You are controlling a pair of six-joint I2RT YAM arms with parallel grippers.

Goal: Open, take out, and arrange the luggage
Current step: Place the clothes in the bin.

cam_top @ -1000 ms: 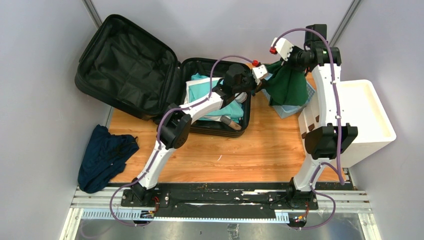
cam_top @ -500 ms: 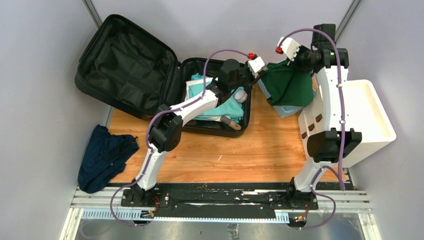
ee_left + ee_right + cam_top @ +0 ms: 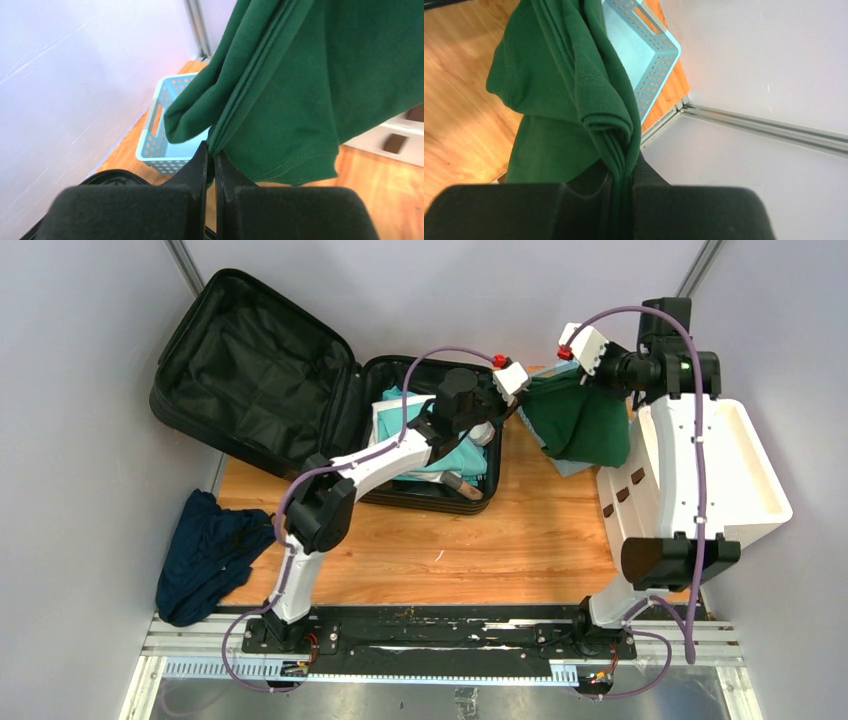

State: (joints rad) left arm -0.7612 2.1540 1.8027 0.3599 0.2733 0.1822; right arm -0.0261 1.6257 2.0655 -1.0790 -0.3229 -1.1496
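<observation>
Both grippers pinching the green cloth, luggage open at the bench's far left corner

From the left wrist we see the left gripper [image 3: 211,159] with its jaws pressed together on a hem of the green cloth [image 3: 310,90], the basket [image 3: 165,145] sitting below it and the drawers [image 3: 395,140] off to the side. From the right wrist, the right gripper [image 3: 623,175] is clamped on a bunched fold of the same cloth, again with the basket under it. From the top we've got the luggage [image 3: 250,370] lying open at the far left corner of the bench [image 3: 480,550], lid tipped back past the left edge, teal clothes [image 3: 455,455] in its base. The green cloth hangs between both grippers near the far right corner, the drawers stand at the right edge, and a navy cloth [image 3: 210,550] droops off the left edge.
</observation>
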